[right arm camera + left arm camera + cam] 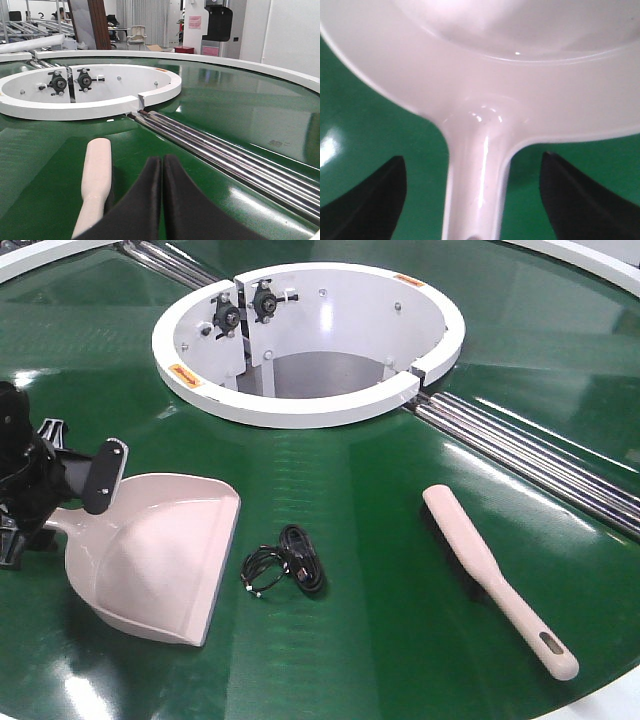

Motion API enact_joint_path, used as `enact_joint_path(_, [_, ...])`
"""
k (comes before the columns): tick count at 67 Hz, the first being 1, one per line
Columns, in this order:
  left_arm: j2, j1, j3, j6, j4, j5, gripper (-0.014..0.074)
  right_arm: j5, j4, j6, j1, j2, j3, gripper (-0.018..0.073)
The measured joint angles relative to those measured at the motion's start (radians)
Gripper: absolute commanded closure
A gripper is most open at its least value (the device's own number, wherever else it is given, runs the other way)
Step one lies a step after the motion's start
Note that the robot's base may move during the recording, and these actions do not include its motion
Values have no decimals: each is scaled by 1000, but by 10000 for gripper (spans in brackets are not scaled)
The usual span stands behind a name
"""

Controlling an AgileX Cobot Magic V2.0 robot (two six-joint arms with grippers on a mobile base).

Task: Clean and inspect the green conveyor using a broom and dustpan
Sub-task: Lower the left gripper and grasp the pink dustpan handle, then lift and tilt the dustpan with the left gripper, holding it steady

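Note:
A pink dustpan (160, 550) lies on the green conveyor (380, 640) at the left, mouth toward the right. My left gripper (80, 495) is open with its jaws either side of the dustpan's handle (475, 185). Green shows between each finger and the handle, so they do not touch it. A pink broom (485, 565) lies at the right, handle toward the front. In the right wrist view the broom (97, 170) lies just left of my right gripper (162, 159), which is shut and empty, low over the belt. The right gripper is out of the front view.
A coiled black cable (285, 565) lies between dustpan and broom. A white ring housing (300, 405) with an open centre stands at the back middle. Steel rollers (530, 455) run from it to the right, also seen in the right wrist view (220, 155).

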Motion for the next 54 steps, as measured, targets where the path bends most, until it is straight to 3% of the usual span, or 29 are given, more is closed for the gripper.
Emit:
enact_joint_path(13, [40, 0, 0, 12, 0, -1, 78, 0, 0, 0, 0, 0, 0, 569])
enact_joint_path(20, [56, 0, 0, 12, 1, -3, 124, 0, 0, 0, 0, 0, 0, 569])
enact_joint_path(28, [64, 0, -1, 12, 9, -4, 249, 0, 0, 0, 0, 0, 0, 569])
enact_joint_path(44, [63, 0, -2, 13, 46, -7, 594, 0, 0, 0, 0, 0, 0, 569])
enact_joint_path(54, [56, 0, -2, 13, 46, 11, 605, 0, 0, 0, 0, 0, 0, 569])
